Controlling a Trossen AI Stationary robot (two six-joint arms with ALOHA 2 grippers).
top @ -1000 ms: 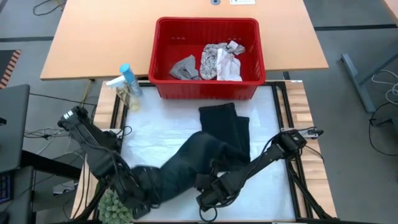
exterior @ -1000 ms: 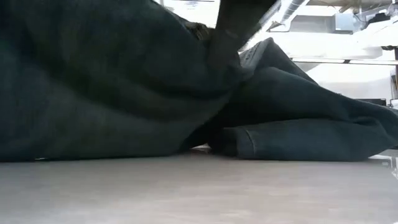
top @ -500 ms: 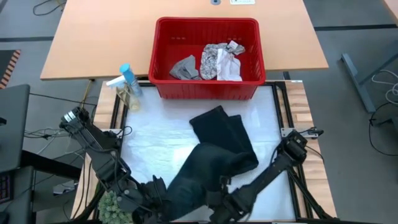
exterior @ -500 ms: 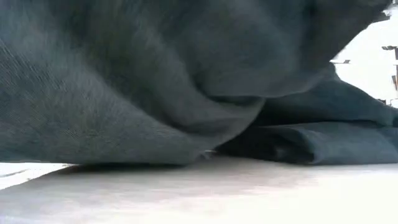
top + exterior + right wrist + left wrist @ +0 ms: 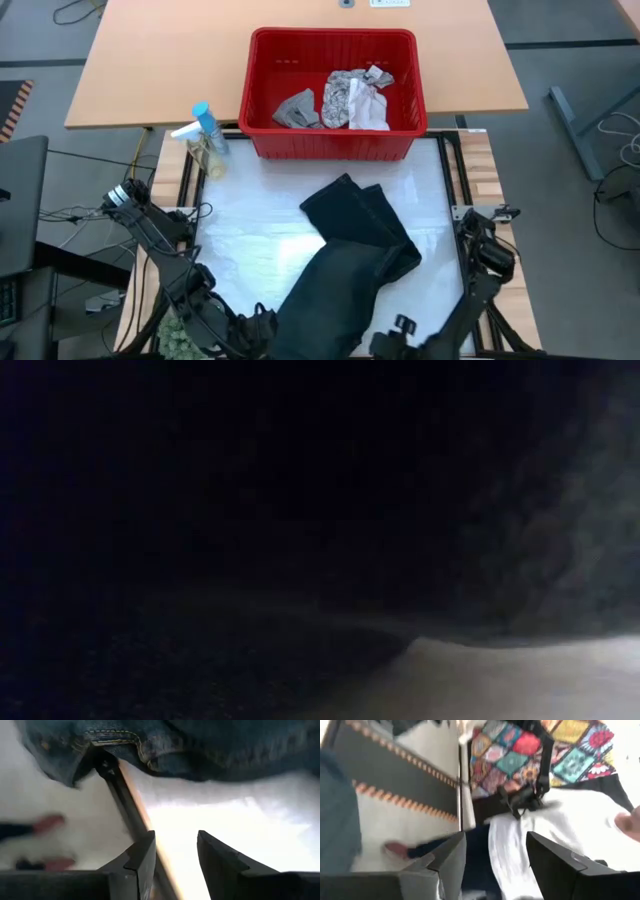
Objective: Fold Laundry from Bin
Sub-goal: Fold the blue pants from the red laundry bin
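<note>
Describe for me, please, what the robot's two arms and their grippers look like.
Both arms are dark, nearly black, built of slim jointed links with bulkier joint housings and thin cables running along them. The left gripper and the right gripper each have two flat, dark, angular fingers with wedge-shaped tips. No markings are legible.

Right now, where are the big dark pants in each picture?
High view: the dark garment lies on the white mat, running from below the red bin down to the front edge.
Low view: dark cloth fills nearly the whole picture.
Left wrist view: cannot tell.
Right wrist view: its stitched hem runs along the top.
Shared landmark: the white mat.
</note>
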